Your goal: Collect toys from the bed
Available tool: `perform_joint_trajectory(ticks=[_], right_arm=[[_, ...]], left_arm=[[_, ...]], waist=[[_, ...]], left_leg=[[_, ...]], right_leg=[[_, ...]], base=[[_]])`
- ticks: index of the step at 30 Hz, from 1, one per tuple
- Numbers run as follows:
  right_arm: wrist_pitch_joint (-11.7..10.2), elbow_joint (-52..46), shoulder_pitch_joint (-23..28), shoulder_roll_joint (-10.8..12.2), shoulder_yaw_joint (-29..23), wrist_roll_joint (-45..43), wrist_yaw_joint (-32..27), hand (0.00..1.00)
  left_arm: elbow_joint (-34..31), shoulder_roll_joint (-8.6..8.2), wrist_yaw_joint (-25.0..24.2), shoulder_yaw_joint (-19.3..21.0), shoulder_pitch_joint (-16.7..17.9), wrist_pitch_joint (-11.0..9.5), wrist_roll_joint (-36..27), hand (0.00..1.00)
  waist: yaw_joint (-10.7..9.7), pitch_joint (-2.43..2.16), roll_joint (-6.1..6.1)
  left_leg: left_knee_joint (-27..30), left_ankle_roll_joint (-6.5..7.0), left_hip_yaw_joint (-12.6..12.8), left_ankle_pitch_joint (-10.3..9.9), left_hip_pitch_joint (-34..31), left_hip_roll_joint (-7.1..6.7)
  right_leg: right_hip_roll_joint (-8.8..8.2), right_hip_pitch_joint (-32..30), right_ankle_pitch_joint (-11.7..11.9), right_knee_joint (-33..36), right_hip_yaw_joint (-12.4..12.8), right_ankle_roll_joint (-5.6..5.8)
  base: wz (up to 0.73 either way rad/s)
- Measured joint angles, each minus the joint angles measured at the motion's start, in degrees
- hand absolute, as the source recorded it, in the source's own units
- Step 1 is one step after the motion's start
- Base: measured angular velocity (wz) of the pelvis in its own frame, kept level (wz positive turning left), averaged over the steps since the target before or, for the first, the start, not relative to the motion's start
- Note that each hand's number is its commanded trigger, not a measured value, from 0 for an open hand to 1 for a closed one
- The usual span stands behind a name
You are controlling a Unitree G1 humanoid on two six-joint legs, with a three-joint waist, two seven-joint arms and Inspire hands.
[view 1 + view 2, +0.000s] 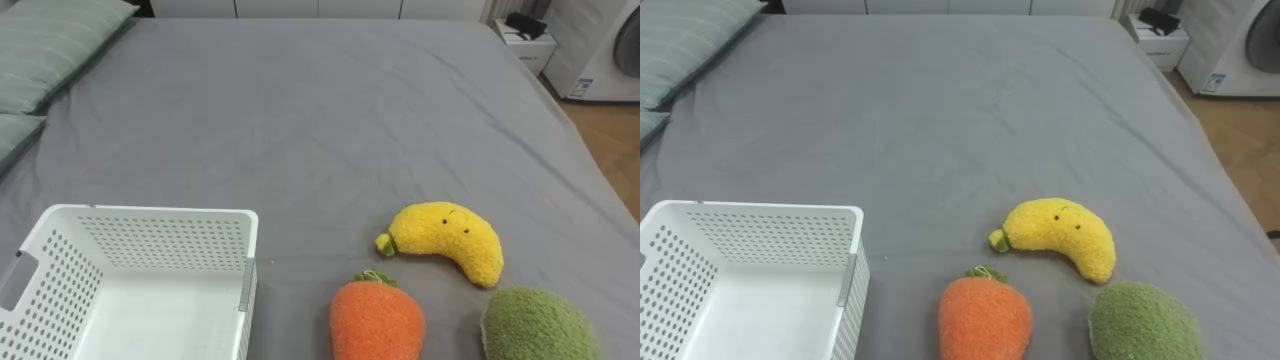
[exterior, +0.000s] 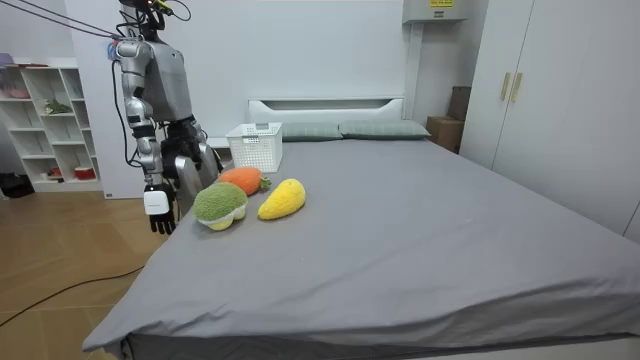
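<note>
Lying close together on the grey bed [image 1: 300, 120], near the edge where the robot stands, are three plush toys. The banana [image 1: 445, 240] is farthest in. The carrot [image 1: 377, 320] lies just beside it toward the robot, and a green toy [image 1: 538, 325] lies right of the carrot, near the banana's lower tip. A white basket [image 1: 150, 245] stands on the bed left of the carrot, apart from it. Pillows [image 1: 50, 50] lie at the far left. In the room view the robot stands upright at the bedside by the toys. Its right robot hand [image 2: 160, 212] hangs at its side, released, fingers loose and pointing down.
</note>
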Motion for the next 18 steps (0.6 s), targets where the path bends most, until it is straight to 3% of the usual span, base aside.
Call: perform_joint_trajectory(ticks=[18], right_arm=[[-0.27, 0.86, 0.12, -0.05, -0.14, -0.4, 0.89, 0.0]], left_arm=[[-1.35, 0.02, -0.01, 1.3, 0.9, 0.21, 0.36, 0.0]], waist=[[-0.13, -0.12, -0.37]], left_leg=[[0.09, 0.0, 0.38, 0.01, 0.26, -0.1]], right_leg=[[0.04, -0.11, 0.01, 0.2, 0.45, 0.0]], base=[[-0.01]])
